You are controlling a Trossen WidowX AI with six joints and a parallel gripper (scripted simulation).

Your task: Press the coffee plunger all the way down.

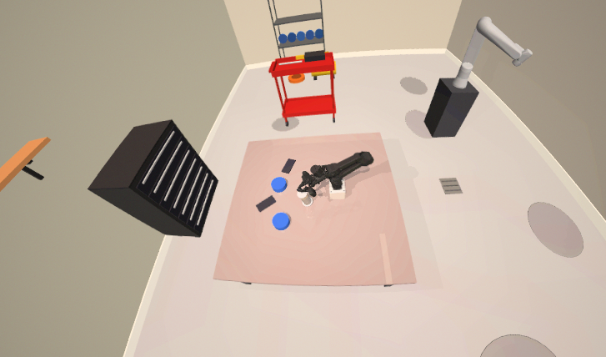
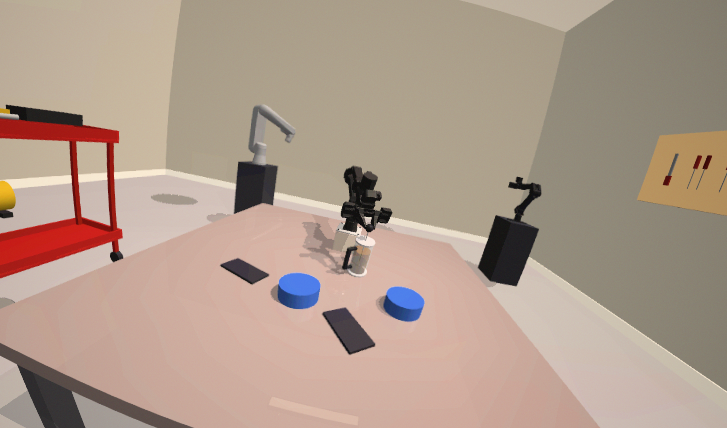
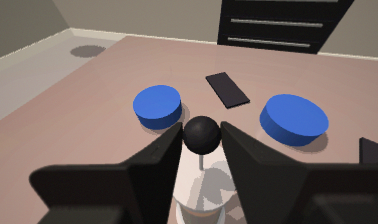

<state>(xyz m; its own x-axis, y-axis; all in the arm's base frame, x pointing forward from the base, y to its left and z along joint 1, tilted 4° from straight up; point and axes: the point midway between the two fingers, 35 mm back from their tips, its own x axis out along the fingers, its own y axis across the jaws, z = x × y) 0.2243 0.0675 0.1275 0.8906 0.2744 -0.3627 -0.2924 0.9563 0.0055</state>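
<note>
Plunger knob [image 3: 202, 135], a black ball, sits clamped between the two dark fingers of the claw [image 3: 202, 142], with a short length of its thin rod [image 3: 202, 161] showing above the pale lid, so the stroke looks unfinished. The coffee press [image 2: 360, 257] stands upright on the bench [image 2: 195, 340], just in front of the arm's white base block and near two blue discs and two dark slabs. To do this step well, I judge the push should run straight down along the rod (any sideways lean could drag or tip the light press), slow near the bottom, then the fingers should part before the arm lifts.
</note>
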